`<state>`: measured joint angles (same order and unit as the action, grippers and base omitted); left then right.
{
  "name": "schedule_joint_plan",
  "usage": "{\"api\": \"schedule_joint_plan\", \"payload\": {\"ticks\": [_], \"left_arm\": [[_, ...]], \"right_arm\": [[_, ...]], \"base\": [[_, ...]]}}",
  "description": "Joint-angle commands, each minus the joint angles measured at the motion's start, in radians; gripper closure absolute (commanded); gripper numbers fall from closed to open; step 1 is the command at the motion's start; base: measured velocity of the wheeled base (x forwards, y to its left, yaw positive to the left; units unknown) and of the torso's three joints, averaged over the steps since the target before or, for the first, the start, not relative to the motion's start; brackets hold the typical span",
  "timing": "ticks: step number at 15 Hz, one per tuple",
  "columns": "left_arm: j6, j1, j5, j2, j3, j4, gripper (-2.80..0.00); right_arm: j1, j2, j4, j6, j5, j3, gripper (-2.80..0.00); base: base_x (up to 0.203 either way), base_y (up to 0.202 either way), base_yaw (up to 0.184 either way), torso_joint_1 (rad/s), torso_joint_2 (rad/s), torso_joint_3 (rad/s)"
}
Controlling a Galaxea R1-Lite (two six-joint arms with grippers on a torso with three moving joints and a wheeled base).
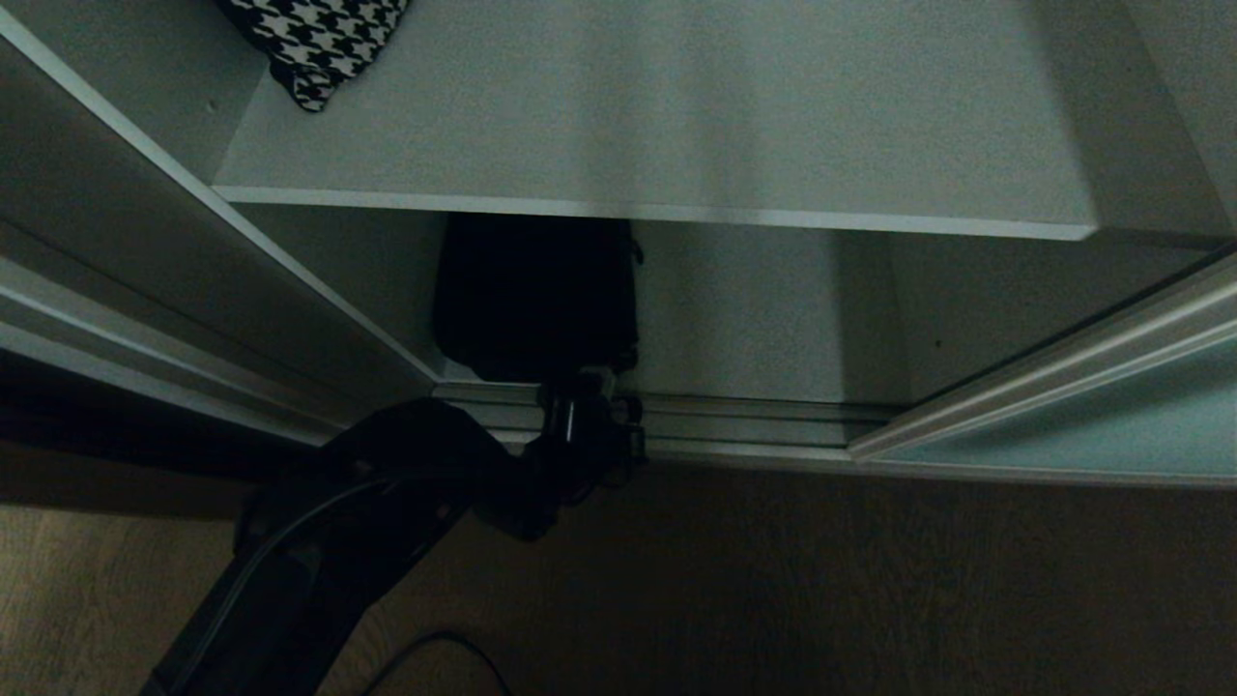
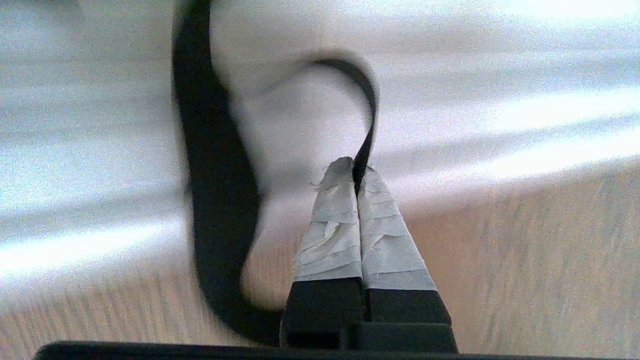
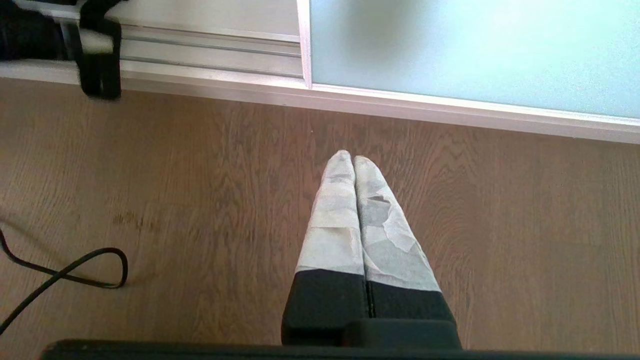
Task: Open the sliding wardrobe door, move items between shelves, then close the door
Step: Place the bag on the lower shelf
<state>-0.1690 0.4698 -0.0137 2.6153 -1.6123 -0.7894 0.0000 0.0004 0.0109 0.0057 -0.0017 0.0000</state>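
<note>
- black bag (image 1: 534,295) on bottom shelf (image 1: 773,319), left side, its strap (image 2: 215,200) looping out over floor track (image 1: 754,420)
- left gripper (image 2: 354,172) at the track, fingers pinched tight on strap
- houndstooth bag (image 1: 314,43) on upper shelf (image 1: 676,126), far left
- door (image 1: 1092,425) slid right, compartment open
- right gripper (image 3: 352,159) pressed together, empty, over wood floor (image 3: 200,200)

The bag (image 1: 319,43) on the pale grey shelf (image 1: 657,126) is black-and-white houndstooth. The lower bag (image 1: 536,295) is black; the sliding door (image 3: 470,50) is pale blue-green.
</note>
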Motion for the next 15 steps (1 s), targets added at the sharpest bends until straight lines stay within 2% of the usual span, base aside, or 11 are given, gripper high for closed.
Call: {"api": "schedule_joint_plan", "payload": {"ticks": [1, 5, 8, 11, 14, 15], "left_arm": [[-0.002, 0.0, -0.021, -0.018, -0.063, -0.005, 0.0], [-0.004, 0.0, -0.105, 0.007, -0.286, 0.002, 0.0], [0.006, 0.0, -0.112, -0.009, -0.325, -0.013, 0.0], [0.032, -0.003, -0.112, 0.028, -0.325, -0.156, 0.0], [0.127, -0.023, -0.127, 0.069, -0.325, -0.407, 0.0], [0.16, -0.036, -0.137, 0.072, -0.325, -0.447, 0.0]], "right_arm": [[0.0, 0.0, 0.0, 0.0, 0.0, 0.0, 0.0], [0.0, 0.0, 0.0, 0.0, 0.0, 0.0, 0.0], [0.0, 0.0, 0.0, 0.0, 0.0, 0.0, 0.0], [0.0, 0.001, 0.0, 0.0, 0.0, 0.0, 0.0], [0.0, 0.0, 0.0, 0.0, 0.0, 0.0, 0.0], [0.0, 0.0, 0.0, 0.0, 0.0, 0.0, 0.0]], "base": [[0.0, 0.0, 0.0, 0.0, 0.0, 0.0], [0.0, 0.0, 0.0, 0.0, 0.0, 0.0], [0.0, 0.0, 0.0, 0.0, 0.0, 0.0], [0.0, 0.0, 0.0, 0.0, 0.0, 0.0], [0.0, 0.0, 0.0, 0.0, 0.0, 0.0], [0.0, 0.0, 0.0, 0.0, 0.0, 0.0]]}}
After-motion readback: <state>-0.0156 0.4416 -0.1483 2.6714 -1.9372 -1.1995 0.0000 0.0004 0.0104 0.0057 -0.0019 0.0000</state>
